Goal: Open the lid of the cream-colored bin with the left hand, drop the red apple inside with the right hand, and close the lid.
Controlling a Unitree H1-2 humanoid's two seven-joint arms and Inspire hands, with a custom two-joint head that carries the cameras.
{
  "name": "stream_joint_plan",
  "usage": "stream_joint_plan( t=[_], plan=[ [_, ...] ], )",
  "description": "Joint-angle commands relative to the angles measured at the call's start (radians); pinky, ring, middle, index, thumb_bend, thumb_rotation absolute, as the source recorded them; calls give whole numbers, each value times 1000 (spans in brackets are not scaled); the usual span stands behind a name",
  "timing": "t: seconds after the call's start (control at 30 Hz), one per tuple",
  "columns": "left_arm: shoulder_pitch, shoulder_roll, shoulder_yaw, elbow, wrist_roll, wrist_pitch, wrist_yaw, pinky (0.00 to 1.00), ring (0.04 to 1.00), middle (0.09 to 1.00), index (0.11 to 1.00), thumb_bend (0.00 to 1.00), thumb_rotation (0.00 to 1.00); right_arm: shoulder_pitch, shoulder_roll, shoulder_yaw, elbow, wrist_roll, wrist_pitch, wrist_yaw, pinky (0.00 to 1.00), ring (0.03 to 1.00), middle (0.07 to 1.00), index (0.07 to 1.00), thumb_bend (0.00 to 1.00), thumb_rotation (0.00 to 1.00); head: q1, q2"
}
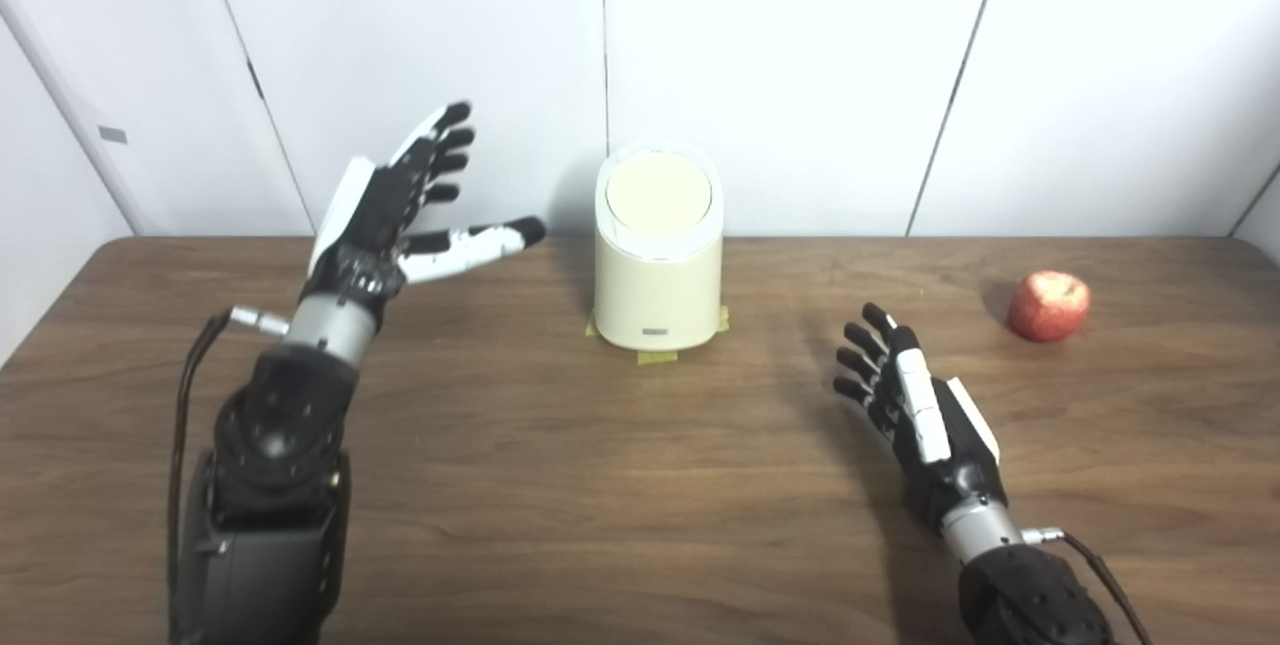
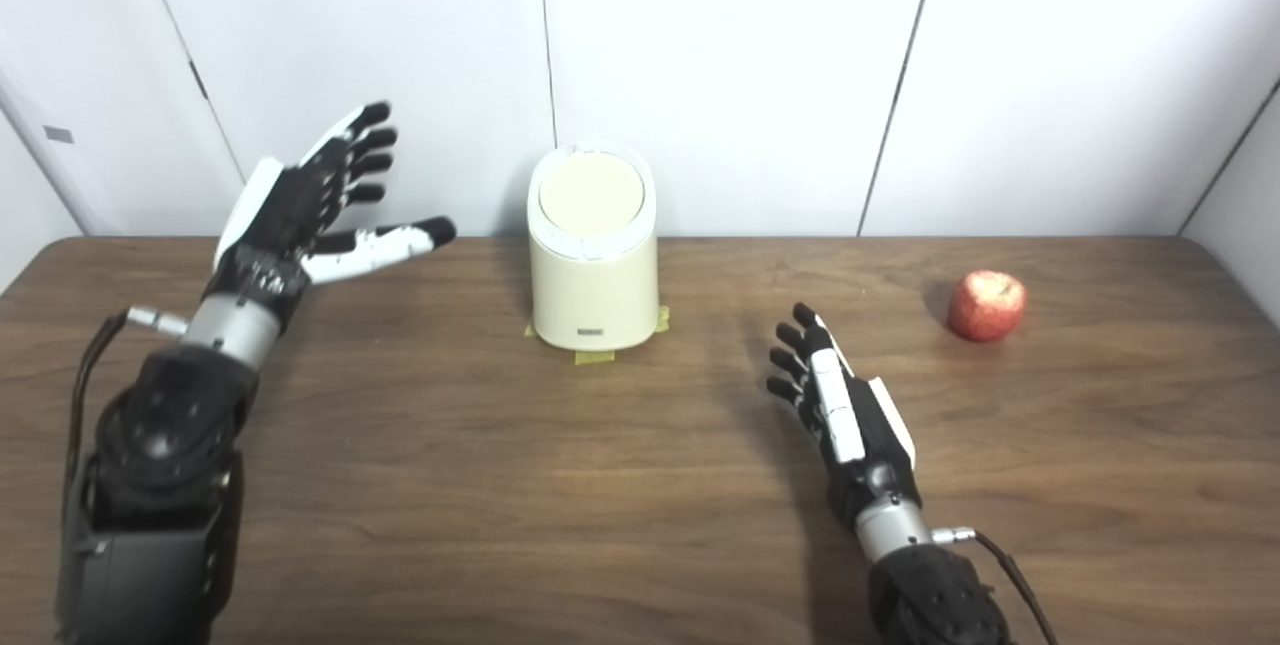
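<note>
Sitting far right on the brown table [image 1: 560, 485], the red apple [image 1: 1048, 305] is well apart from the right hand [image 1: 915, 405], which is nearer & more to the left. That hand is held above the table w/ fingers spread, holding nothing. Cream bin [image 1: 657, 250] stands at the far middle, lid [image 1: 659, 192] shut, on bits of yellow tape [image 1: 655, 357]. Left hand [image 1: 400, 215] is up in the air, left of the bin, not touching it, fingers wide apart & empty. Right eye view shows more wall right of the apple; left eye view shows more wall left of the left hand.
</note>
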Motion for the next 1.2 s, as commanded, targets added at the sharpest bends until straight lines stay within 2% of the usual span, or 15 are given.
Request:
stream_joint_plan(
  t=[0.0,0.07,0.2,0.4,0.47,0.57,0.67,0.97,1.17],
  plan=[
    [-88,-20,8,28,49,-8,-24,842,922,942,968,857,229,-34,8,0,-24,2,-44,-6,867,913,936,965,504,1000,1,1],
    [-126,-39,9,63,98,-8,-47,813,915,939,960,871,201,-35,12,0,-27,4,-40,-9,869,914,938,963,494,1000,1,0],
    [-208,-51,-30,152,177,-8,-71,801,912,942,957,871,184,-35,16,-2,-29,8,-41,-9,871,916,939,961,487,1000,1,-3],
    [-300,-28,-131,287,206,-11,-31,744,889,940,954,884,197,-34,20,0,-35,7,-34,-14,872,916,938,958,484,1000,-4,-8],
    [-329,-29,-157,337,201,-16,-8,738,888,941,962,893,168,-32,22,1,-39,5,-34,-17,868,912,936,957,483,1000,-4,-8],
    [-367,-26,-193,408,199,-33,23,665,858,945,961,895,150,-30,28,1,-44,8,-33,-21,868,908,932,955,491,1000,-9,-8],
    [-389,-25,-217,452,195,-40,47,635,845,945,959,893,145,-29,30,6,-47,-2,-34,-24,871,910,932,958,496,1000,-13,-8],
    [-423,-23,-291,572,205,-80,125,706,881,936,935,876,109,-26,34,15,-55,-6,-35,-32,877,910,926,956,501,1000,-23,-11],
    [-434,-23,-307,645,192,-117,168,717,880,916,927,872,95,-18,41,19,-66,-2,-31,-34,883,912,927,956,489,1000,-28,-15]
  ],
)
